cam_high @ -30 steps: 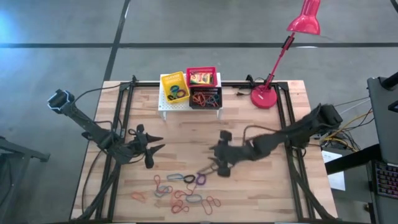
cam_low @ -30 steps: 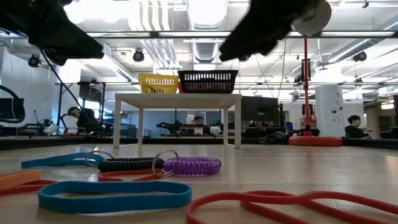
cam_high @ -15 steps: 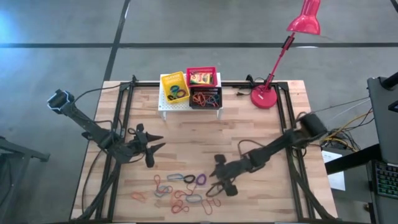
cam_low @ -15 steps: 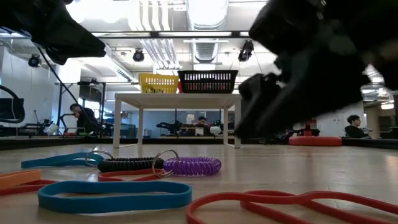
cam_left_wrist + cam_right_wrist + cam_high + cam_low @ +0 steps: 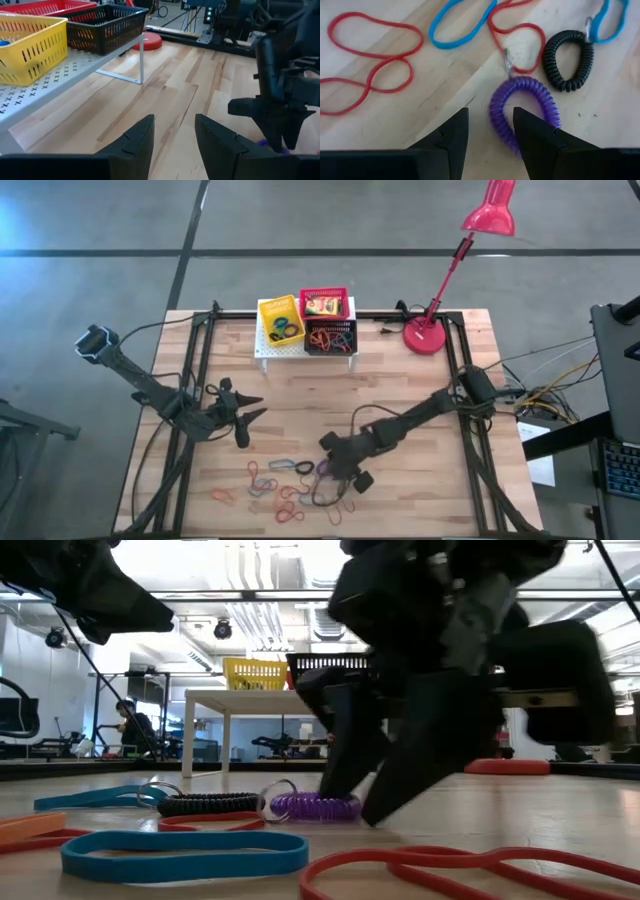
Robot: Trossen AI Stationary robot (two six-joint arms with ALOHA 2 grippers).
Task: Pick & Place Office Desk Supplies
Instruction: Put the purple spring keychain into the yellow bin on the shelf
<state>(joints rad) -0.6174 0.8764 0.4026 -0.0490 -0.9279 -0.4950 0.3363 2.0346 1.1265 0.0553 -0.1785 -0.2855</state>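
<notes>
Your right claw stands unclenched straddling the purple coil loop lying flat on the counter beside the black coil; judged light and springy, so pinch across one side of its coil.

Purple coil loop beside black coil loop, seemingly blue-ringed

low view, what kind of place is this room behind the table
Probably an open lab or workshop. Behind the wooden table run ceiling strip lights, workbenches with equipment, and a seated person. On the table, a white shelf holds mesh baskets.
</notes>
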